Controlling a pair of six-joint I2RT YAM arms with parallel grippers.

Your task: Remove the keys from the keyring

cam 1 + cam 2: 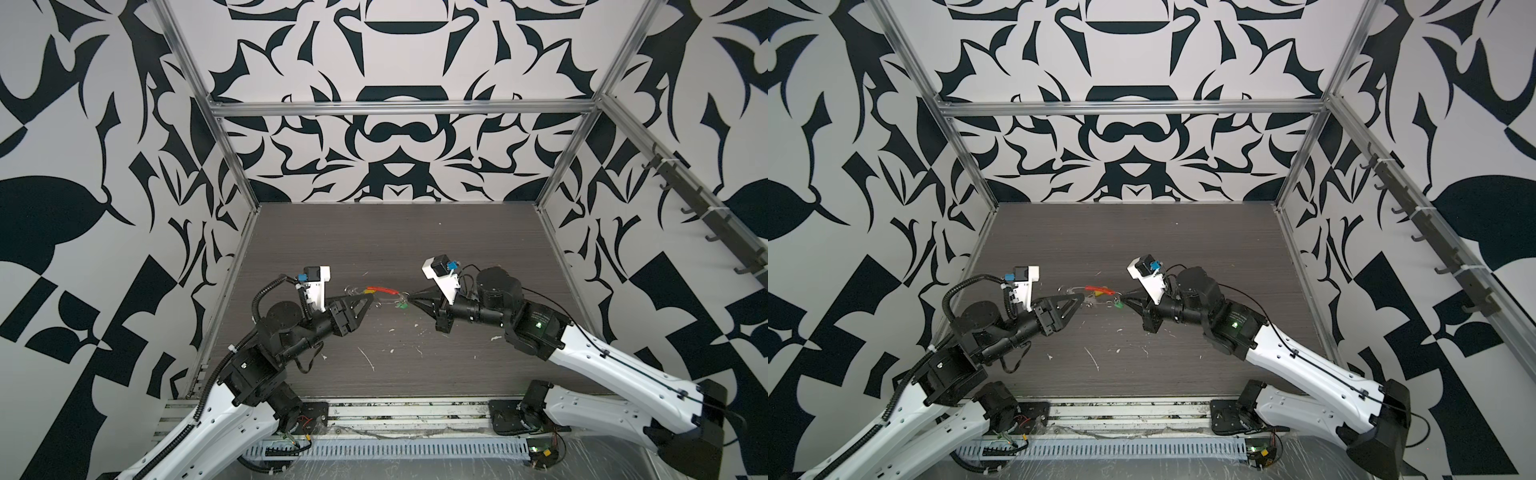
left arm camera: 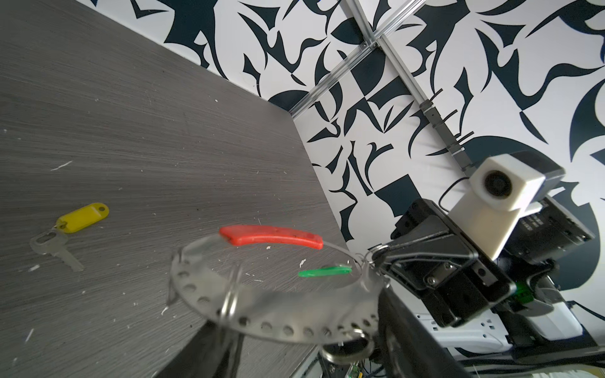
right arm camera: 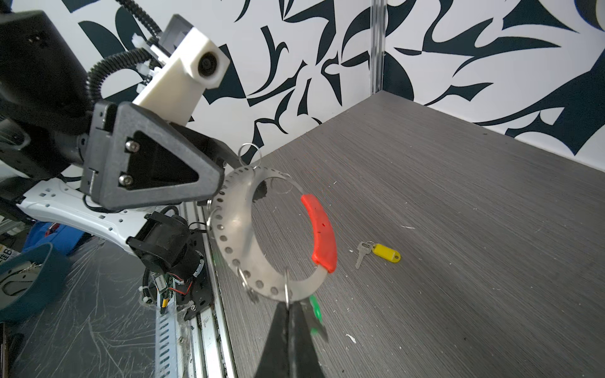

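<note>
The keyring (image 3: pixel 229 235) is a silver perforated crescent band with a red sleeve (image 2: pixel 271 237), and it hangs above the table in both top views (image 1: pixel 380 289) (image 1: pixel 1098 288). My right gripper (image 3: pixel 288 302) (image 1: pixel 409 296) is shut on a small silver split ring on the band. The green key tag (image 2: pixel 324 271) (image 3: pixel 316 309) hangs right beside those fingertips. My left gripper (image 2: pixel 304 330) (image 1: pixel 371 300) is open, its fingers standing wide on either side of the band's other end. The yellow key tag (image 2: pixel 83 217) (image 3: pixel 387 253) lies on the table with a silver key (image 3: pixel 361 253), apart from the keyring.
White scraps (image 1: pixel 368 359) dot the dark wood table (image 1: pixel 374 241). Patterned walls with aluminium posts close in three sides, and a rail of hooks (image 1: pixel 706 216) runs along the right wall. A metal rail (image 1: pixel 395 409) borders the table's front edge.
</note>
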